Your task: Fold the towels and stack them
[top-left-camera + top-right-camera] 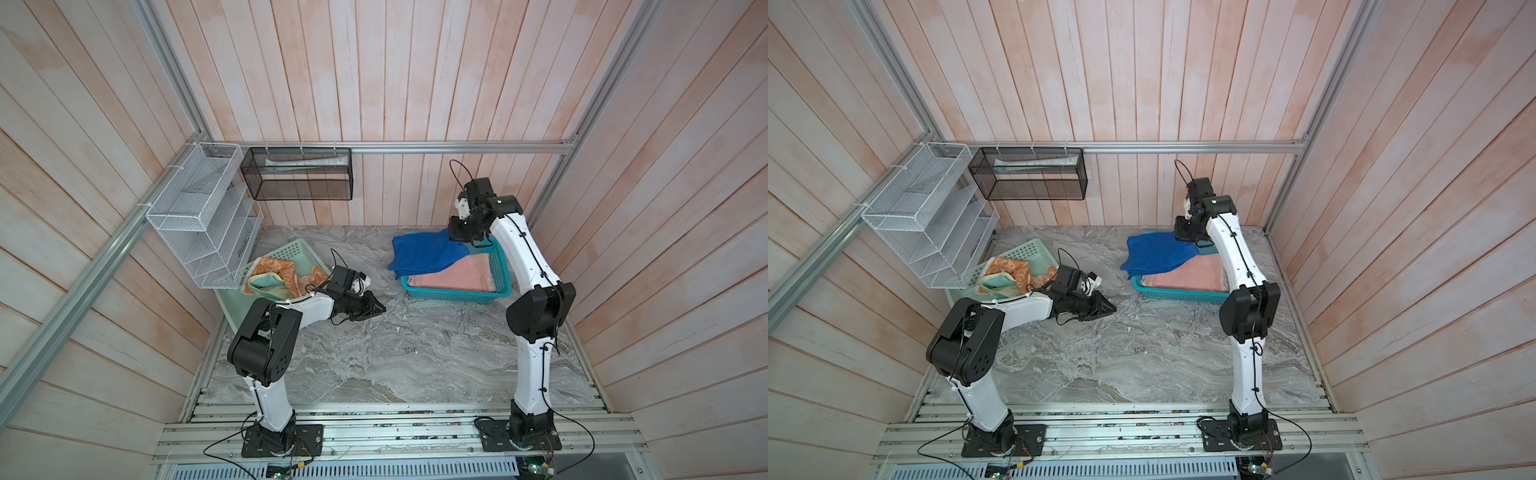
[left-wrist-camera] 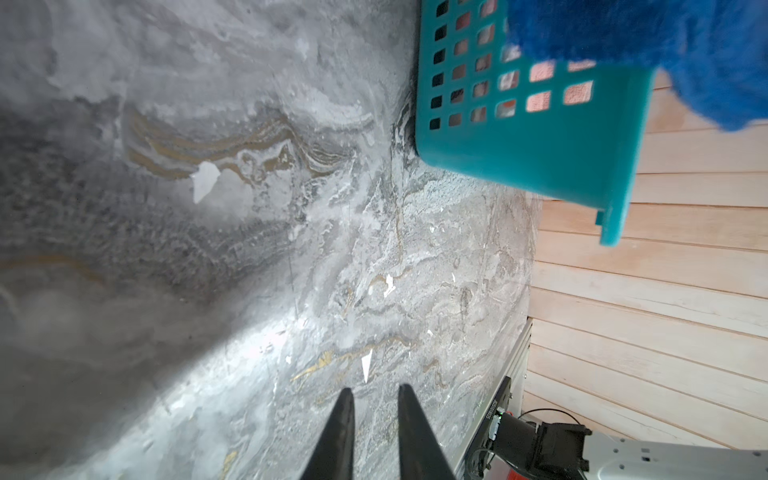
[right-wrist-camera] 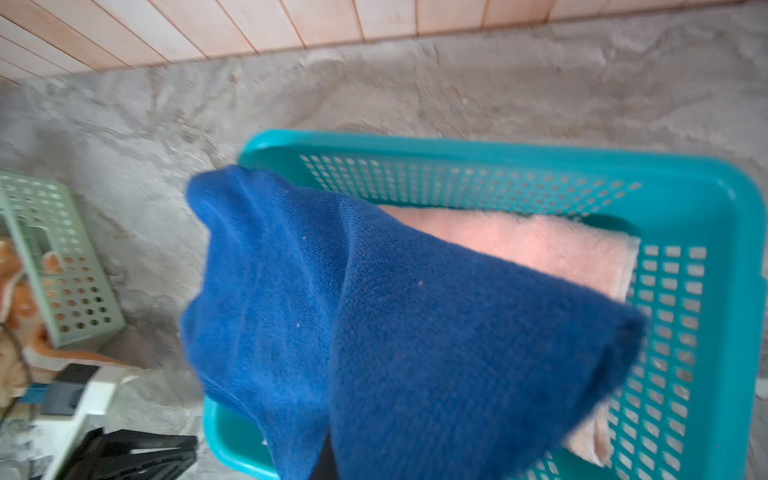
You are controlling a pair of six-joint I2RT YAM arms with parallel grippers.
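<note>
The royal blue towel [image 1: 424, 251] hangs half in and half out of the teal basket [image 1: 457, 296] at the back right of the marble table [image 1: 415, 353]. One corner is lifted and the rest is draped over the basket's left rim. Under it, the salmon-pink towel [image 1: 457, 274] lies folded flat inside the basket. The right gripper [image 1: 456, 239] stands over the basket's far corner, pinched tight on the blue towel's raised corner. In the right wrist view the cloth [image 3: 374, 311] covers the fingers. The orange-and-cream towel [image 1: 286, 274] and the pale yellow one with teal patches [image 1: 266, 284] lie crumpled together in the mint-green basket [image 1: 291, 249] at the back left. The left gripper [image 2: 376, 392] lies low over bare marble between the two baskets, its fingers a narrow gap apart and holding nothing. A black plate at the table's edge in the left wrist view carries white lettering, seemingly a serial or model mark, too small to read.
</note>
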